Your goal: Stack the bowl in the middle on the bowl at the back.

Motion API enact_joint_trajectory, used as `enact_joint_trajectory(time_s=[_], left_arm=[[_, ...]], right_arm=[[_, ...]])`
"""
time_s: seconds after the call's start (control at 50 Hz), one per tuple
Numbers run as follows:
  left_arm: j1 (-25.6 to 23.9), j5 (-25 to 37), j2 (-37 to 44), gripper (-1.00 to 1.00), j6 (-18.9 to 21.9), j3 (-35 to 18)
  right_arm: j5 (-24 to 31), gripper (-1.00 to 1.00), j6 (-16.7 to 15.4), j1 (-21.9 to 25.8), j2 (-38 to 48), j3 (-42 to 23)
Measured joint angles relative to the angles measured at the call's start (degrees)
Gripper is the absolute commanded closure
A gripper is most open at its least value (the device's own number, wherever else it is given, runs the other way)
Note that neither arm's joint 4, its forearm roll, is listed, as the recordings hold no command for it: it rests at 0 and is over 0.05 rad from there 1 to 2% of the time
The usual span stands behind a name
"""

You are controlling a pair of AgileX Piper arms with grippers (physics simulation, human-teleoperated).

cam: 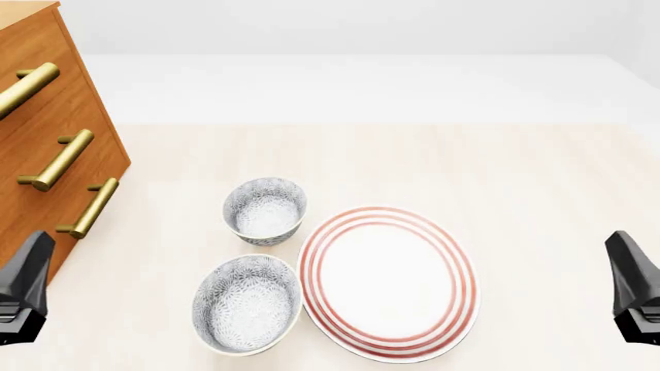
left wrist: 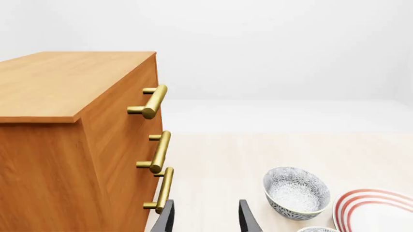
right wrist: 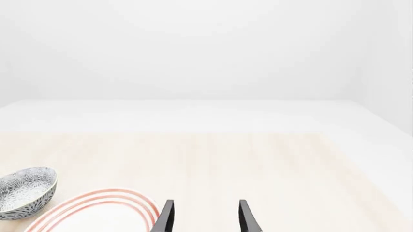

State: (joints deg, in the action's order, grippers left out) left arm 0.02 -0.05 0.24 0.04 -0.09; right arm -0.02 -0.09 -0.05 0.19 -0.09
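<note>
The bowl in the middle sits on the pale worktop touching, or all but touching, the near-left edge of the red-ringed plate, and the bowl at the back stands just beyond it, beside the plate's far-left edge and a little farther from the arms. Both bowls are empty, speckled grey-blue inside and out, and the plate carries nothing either. The nearer bowl looks like glazed ceramic, so I judge it stiff, moderately heavy for its size, slippery under a pad and liable to chip if it is dropped or knocked against its twin; the sensible hold is across the rim wall, one finger inside and one outside, on the side away from the plate where there is free room, and it should go down level so it nests rather than rocks, since the back bowl appears narrower and deeper. The left tool hangs near the wooden drawer chest with its brass handles, well to the plate's left and clear of both bowls; its jaws stand apart with nothing between them. The right tool waits well off the plate's right side, likewise spread and empty. From the left wrist view the back bowl shows clearly beside the plate's rim.
</note>
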Motion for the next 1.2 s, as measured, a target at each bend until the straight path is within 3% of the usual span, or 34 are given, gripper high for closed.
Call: enact_joint_trajectory(time_s=[0.58, 0.92, 1.08, 1.2], left_arm=[[-0.45, -3.47, 6.85, -1.00, -0.30, -1.00], [-6.47, 7.97, 10.32, -1.00, 2.13, -12.40], [-9.72, 13.97, 13.63, -1.00, -0.48, -17.38], [-11.83, 17.78, 17.54, -1.00, -4.62, -19.51]], right_arm=[[0.11, -1.00, -1.06, -0.15, 0.36, -0.30], [0.18, -1.00, -1.13, -0.11, 0.24, -0.34], [0.22, -1.00, -1.08, -0.08, 0.18, -0.36], [0.25, -1.00, -1.04, -0.10, 0.11, -0.35]])
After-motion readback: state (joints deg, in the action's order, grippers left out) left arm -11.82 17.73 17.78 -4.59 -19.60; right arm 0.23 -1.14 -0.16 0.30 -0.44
